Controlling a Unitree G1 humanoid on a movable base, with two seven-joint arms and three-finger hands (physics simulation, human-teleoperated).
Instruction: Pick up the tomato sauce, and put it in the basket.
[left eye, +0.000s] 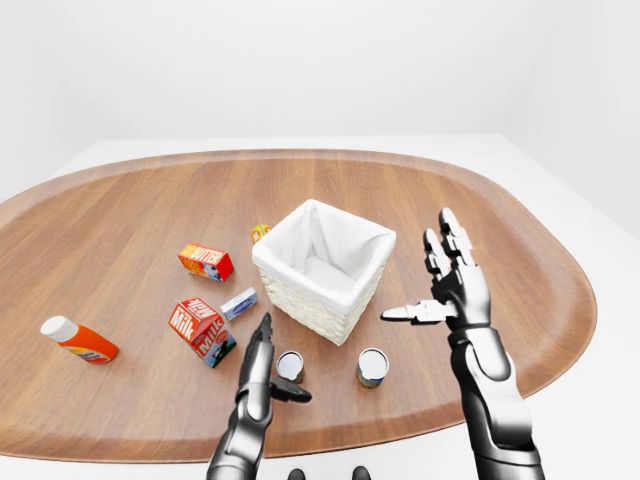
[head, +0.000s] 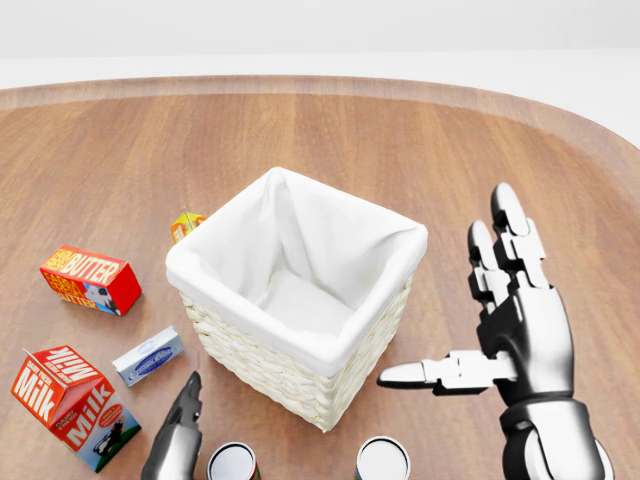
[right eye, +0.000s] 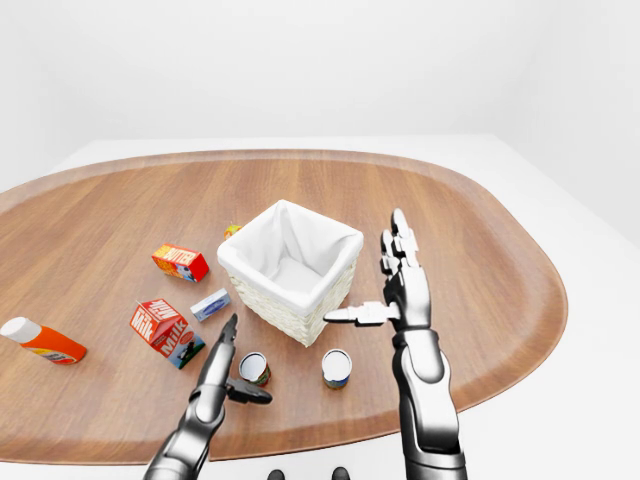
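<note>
Two small cans stand on the wooden table below the white lined basket in the left-eye view. The left can shows a reddish label in the right-eye view. The right can has a paler label. I cannot read which one is the tomato sauce. My left hand is open beside the left can, fingers straight along its left side and thumb below it, not closed round it. My right hand is open and empty, raised to the right of the basket.
A milk carton, a butter box and a small blue-white box lie left of the basket. An orange bottle with a white cap lies far left. A small orange item sits behind the basket. The table's rim is close.
</note>
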